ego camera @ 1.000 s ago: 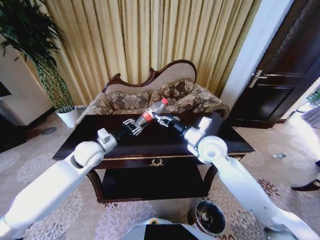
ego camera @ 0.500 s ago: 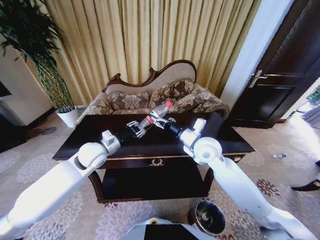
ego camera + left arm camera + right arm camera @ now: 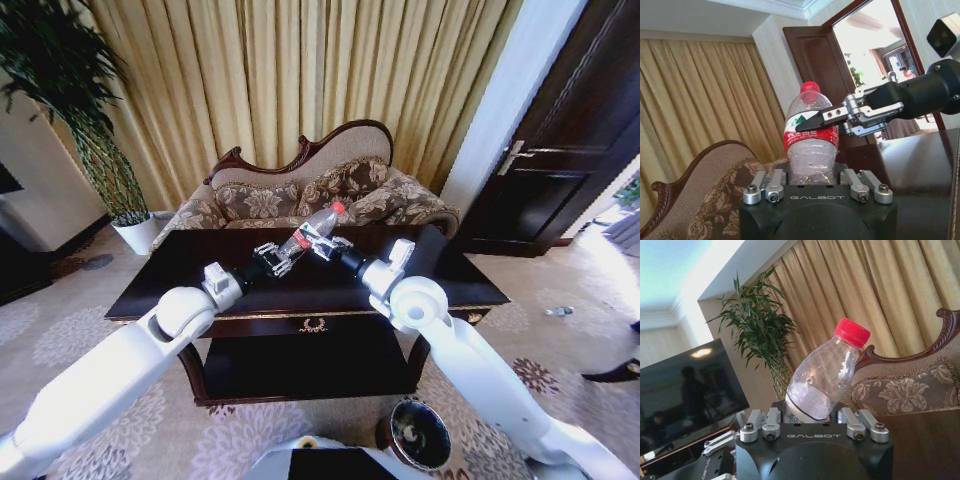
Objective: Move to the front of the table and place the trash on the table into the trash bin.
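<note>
The trash I can see is a clear plastic bottle [image 3: 312, 226] with a red cap and a red-and-white label, held tilted in the air above the dark table [image 3: 190, 275]. My left gripper [image 3: 280, 256] is shut on its base and my right gripper [image 3: 322, 241] is closing on its labelled middle. In the left wrist view the bottle [image 3: 810, 135] rises out of the left gripper [image 3: 812, 175], with one right finger [image 3: 827, 116] lying across the label. The right wrist view has the bottle [image 3: 822, 375] leaning out of the right gripper [image 3: 807, 415]. The round dark trash bin [image 3: 420, 432] stands on the carpet at the table's front right.
A patterned carved-back sofa [image 3: 330, 185] sits right behind the table, with gold curtains behind it. A potted plant in a white pot [image 3: 135, 232] stands at the far left and a dark door [image 3: 560, 150] at the right. The table has a lower shelf [image 3: 310, 365].
My right gripper has moved in along the bottle to its label. Bottle and left gripper have shifted slightly toward me and to the right.
</note>
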{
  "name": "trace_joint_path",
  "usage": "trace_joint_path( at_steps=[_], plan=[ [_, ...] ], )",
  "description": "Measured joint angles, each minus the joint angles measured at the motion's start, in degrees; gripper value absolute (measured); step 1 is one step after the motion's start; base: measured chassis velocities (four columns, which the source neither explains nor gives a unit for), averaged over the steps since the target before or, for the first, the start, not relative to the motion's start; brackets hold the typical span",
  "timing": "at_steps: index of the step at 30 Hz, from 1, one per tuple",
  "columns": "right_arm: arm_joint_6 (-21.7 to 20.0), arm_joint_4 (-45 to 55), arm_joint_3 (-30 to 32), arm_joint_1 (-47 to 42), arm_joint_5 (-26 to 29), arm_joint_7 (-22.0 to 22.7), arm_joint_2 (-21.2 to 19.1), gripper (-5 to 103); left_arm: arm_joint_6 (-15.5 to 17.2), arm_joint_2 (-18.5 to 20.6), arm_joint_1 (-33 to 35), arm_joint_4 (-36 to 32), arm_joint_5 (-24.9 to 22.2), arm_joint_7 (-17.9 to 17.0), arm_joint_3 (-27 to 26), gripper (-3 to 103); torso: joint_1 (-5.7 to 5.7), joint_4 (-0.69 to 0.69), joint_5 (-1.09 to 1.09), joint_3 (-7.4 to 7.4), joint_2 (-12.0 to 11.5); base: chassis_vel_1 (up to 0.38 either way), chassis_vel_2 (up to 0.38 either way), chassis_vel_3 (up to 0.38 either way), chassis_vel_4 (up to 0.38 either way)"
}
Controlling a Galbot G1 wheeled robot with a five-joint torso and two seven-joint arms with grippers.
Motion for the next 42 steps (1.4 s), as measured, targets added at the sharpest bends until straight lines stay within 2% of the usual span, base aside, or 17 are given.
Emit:
trace_joint_path(
  at_steps=[1,3,4,5,8,10,13,15,20,22,25,27,28,29,32,38,42],
  plan=[
    [0.04,-0.02,0.4,-0.25,-0.04,0.06,-0.17,41,0.02,0.05,0.4,0.0,0.02,-0.19,-0.31,49,0.0,0.0,0.0,0.0,0.0,0.0,0.0,0.0,0.0],
    [0.06,0.04,0.55,-0.41,-0.05,0.09,-0.22,41,0.03,0.05,0.66,-0.05,0.01,-0.28,-0.46,49,0.0,0.0,0.0,0.0,0.0,0.0,0.0,0.0,0.0],
    [0.1,0.1,0.77,-0.62,-0.06,0.17,-0.25,41,0.05,0.04,1.03,-0.12,-0.01,-0.33,-0.73,55,0.0,0.0,0.0,0.0,0.0,0.0,0.0,0.0,0.0],
    [0.17,0.16,1.4,-0.97,-0.14,0.61,-0.35,32,0.11,0.03,1.7,-0.17,-0.12,-0.51,-1.46,66,0.0,0.0,0.0,0.0,0.0,0.0,0.0,0.0,0.0],
    [0.16,0.25,1.74,-1.26,-0.08,0.69,-0.37,29,0.12,0.03,2.18,-0.18,-0.24,-0.55,-2.07,71,0.0,0.0,0.01,0.0,0.0,0.0,0.0,0.0,0.0],
    [0.17,0.32,2.63,-1.71,-0.06,0.95,-0.38,22,0.19,0.03,3.24,-0.18,-0.79,-0.63,-3.71,82,0.0,0.0,0.0,0.0,0.0,0.0,0.0,0.0,0.0],
    [0.19,0.21,3.51,-1.99,-0.06,1.28,-0.38,21,0.42,0.02,4.24,-0.21,-1.75,-1.27,-5.29,87,0.0,0.0,0.0,0.0,0.0,0.0,0.0,0.0,0.0],
    [0.5,-0.16,4.69,-2.43,-0.24,1.94,-0.44,21,1.25,-0.4,6.35,-0.28,-4.06,-3.04,-9.34,96,0.0,0.0,0.0,0.0,0.0,0.0,0.0,0.0,0.0],
    [1.64,-1.32,6.65,-3.35,-1.97,3.78,-0.5,21,2.91,-1.16,10.94,0.1,-8.57,-7.48,-17.77,100,0.0,0.0,0.0,0.0,0.0,0.0,0.0,0.0,0.0],
    [2.0,-1.72,6.93,-3.55,-3.1,3.89,-0.52,21,3.16,-1.26,11.67,0.21,-9.03,-7.92,-19.03,100,0.0,0.01,0.0,0.0,0.0,0.0,0.0,0.0,0.0],
    [5.0,-4.73,7.76,-4.75,-14.97,3.01,-0.84,21,4.69,-2.35,18.17,1.38,-10.14,-9.15,-29.84,100,0.0,-0.02,0.01,0.0,0.0,0.0,0.0,0.0,0.0],
    [5.45,-5.29,7.85,-4.91,-17.66,3.1,-0.87,21,5.03,-2.64,19.79,1.65,-10.45,-9.53,-32.53,100,0.0,-0.01,0.0,0.0,0.0,0.0,0.0,0.0,0.0],
    [6.08,-6.69,7.91,-5.28,-24.55,4.12,-0.93,21,5.98,-3.06,23.4,2.12,-11.34,-10.51,-38.48,100,0.0,0.02,0.0,0.0,0.0,0.0,0.0,0.0,0.0],
    [6.08,-6.69,7.91,-5.28,-24.55,4.12,-0.93,21,5.98,-3.06,23.4,2.12,-11.34,-10.51,-38.48,100,0.0,0.02,0.0,0.0,0.0,0.0,0.0,0.0,0.0],
    [7.81,-8.66,7.97,-6.09,-33.39,6.14,-1.09,21,6.92,-3.21,28.83,3.14,-13.58,-11.36,-46.47,100,0.0,0.02,-0.02,0.0,0.0,0.0,0.0,0.0,0.0],
    [8.76,-9.43,8.21,-7.32,-37.89,11.38,-1.51,21,7.58,-2.53,34.01,4.09,-17.97,-11.5,-55.86,100,0.0,0.0,0.0,0.0,0.0,0.0,0.0,0.0,0.0],
    [8.68,-9.28,8.92,-8.61,-40.0,12.13,-2.38,21,7.97,-2.46,34.9,3.9,-19.24,-11.5,-58.01,100,0.0,0.0,-0.01,0.0,0.0,0.0,0.0,0.0,0.0]
  ],
)
